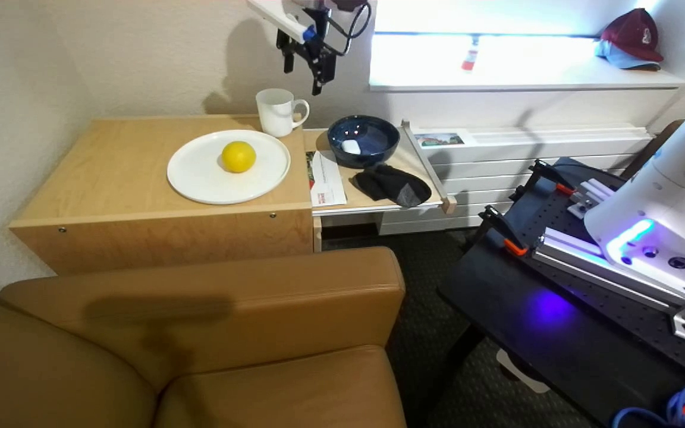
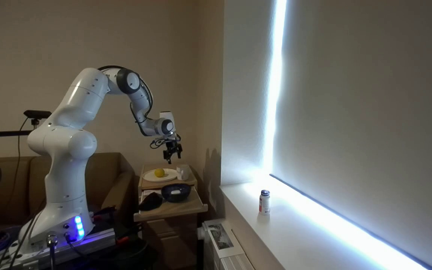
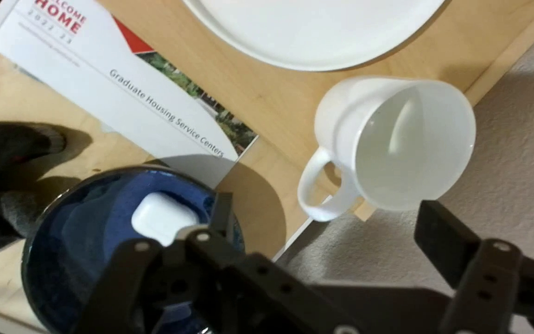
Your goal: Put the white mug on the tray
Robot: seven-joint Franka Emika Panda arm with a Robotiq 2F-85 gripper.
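Wood cabinet (image 1: pixel 128 154) by wall (image 1: pixel 158 59). Claw (image 1: pixel 303 78), fingers spread, above white mug (image 1: pixel 274 112), upright at cabinet-top corner nr plate (image 1: pixel 200 170) w/ yellow fruit (image 1: pixel 238 156). Dk-blue bowl (image 1: pixel 373 138), blk cloth (image 1: pixel 391 185) + leaflet (image 1: pixel 326 181) occupy pull-out tray (image 1: pixel 408 156). Wrist view: plate cut off, bowl pt-hidden by claw. Leaflet: "HOME 2022 23", "Graduate Housing Service Centers".

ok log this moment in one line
gripper: open, empty, raised | white mug: upright on cabinet, beside plate | grasp: not yet made
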